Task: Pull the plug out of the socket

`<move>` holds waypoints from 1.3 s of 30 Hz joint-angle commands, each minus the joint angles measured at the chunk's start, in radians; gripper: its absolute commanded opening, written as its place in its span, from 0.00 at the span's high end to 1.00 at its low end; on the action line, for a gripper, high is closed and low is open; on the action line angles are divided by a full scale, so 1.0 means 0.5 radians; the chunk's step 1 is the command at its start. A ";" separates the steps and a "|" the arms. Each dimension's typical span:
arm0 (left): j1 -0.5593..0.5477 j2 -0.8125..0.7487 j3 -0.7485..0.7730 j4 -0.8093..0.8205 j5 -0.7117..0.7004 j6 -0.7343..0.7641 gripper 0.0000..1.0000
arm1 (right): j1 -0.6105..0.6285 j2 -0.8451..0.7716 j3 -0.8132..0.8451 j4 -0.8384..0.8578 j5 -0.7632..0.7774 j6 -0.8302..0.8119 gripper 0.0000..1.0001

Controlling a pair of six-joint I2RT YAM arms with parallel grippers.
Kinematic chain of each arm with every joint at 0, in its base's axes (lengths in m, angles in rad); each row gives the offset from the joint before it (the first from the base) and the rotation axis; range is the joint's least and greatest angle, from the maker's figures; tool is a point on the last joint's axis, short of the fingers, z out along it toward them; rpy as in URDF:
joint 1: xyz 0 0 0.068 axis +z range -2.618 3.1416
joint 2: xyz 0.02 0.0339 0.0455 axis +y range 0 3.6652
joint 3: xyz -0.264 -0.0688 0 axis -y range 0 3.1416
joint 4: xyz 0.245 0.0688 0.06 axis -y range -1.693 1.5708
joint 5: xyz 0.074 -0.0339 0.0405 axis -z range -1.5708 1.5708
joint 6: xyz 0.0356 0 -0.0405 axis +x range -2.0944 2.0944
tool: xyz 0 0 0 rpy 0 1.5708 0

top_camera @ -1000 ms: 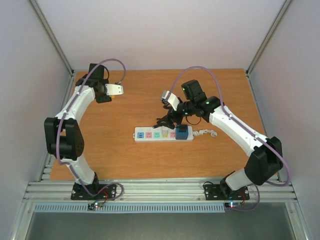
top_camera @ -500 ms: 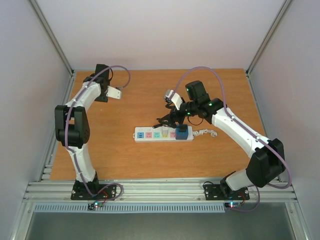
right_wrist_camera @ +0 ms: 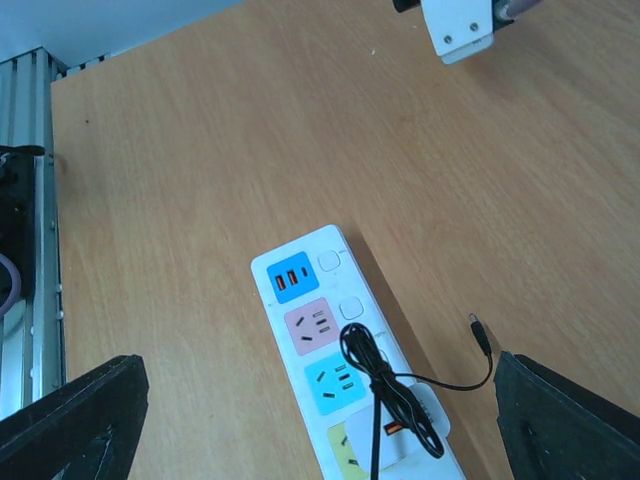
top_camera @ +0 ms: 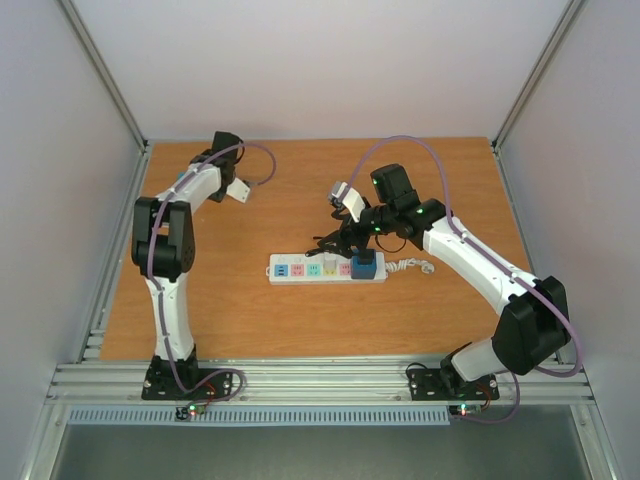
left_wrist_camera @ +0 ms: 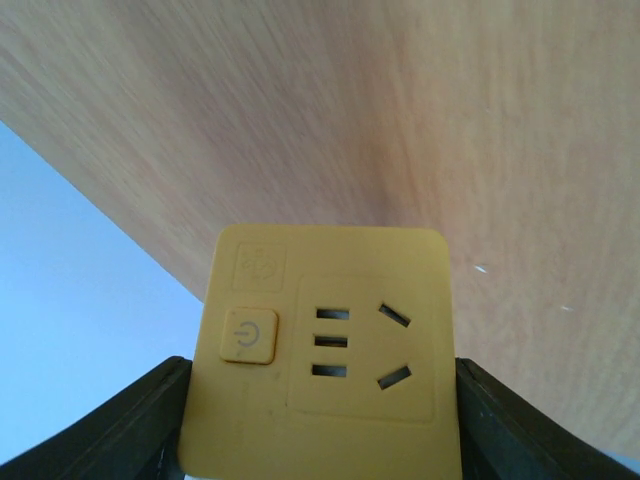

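The left arm (top_camera: 165,250) has been shifting rightward since 1 s ago, its left gripper (left_wrist_camera: 320,425) clamped on a yellow outlet block (left_wrist_camera: 330,340); the right gripper (top_camera: 335,243) is spread wide above the socket (top_camera: 312,269) mid-table, plug (top_camera: 365,266) seated at its end; bare wood (top_camera: 300,320) is left all around.

left arm (top_camera: 160,245) folded upright, left end effector (top_camera: 238,190) shifted rightward

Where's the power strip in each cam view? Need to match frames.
Top external: power strip mid-table, lying left to right.
Left wrist: not in it; only a gripped yellow outlet block, bottom centre.
Right wrist: power strip at lower centre, running off the bottom edge.
Shared landmark: the wooden tabletop, seen in all three.
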 commanded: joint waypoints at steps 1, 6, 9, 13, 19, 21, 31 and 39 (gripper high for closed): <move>-0.063 0.091 0.130 0.163 -0.160 0.140 0.71 | -0.010 -0.061 -0.023 0.041 0.004 0.011 0.05; -0.112 0.164 0.126 0.303 -0.243 0.262 0.69 | -0.013 -0.073 -0.033 0.045 0.017 0.007 0.05; -0.126 0.201 0.119 0.368 -0.285 0.329 0.67 | -0.018 -0.079 -0.036 0.045 0.018 0.008 0.05; -0.142 0.230 0.097 0.442 -0.324 0.405 0.60 | -0.019 -0.072 -0.030 0.040 0.009 0.011 0.05; -0.155 0.252 0.081 0.534 -0.342 0.426 0.42 | -0.020 -0.076 -0.028 0.039 0.003 0.014 0.04; -0.155 0.248 0.082 0.545 -0.339 0.416 0.33 | -0.021 -0.080 -0.032 0.040 0.003 0.014 0.04; -0.152 0.191 0.150 0.399 -0.209 0.232 0.09 | -0.032 -0.085 -0.024 0.045 -0.013 0.029 0.03; -0.143 0.033 0.338 0.037 0.162 -0.353 0.00 | -0.134 -0.120 -0.012 0.042 -0.097 0.050 0.02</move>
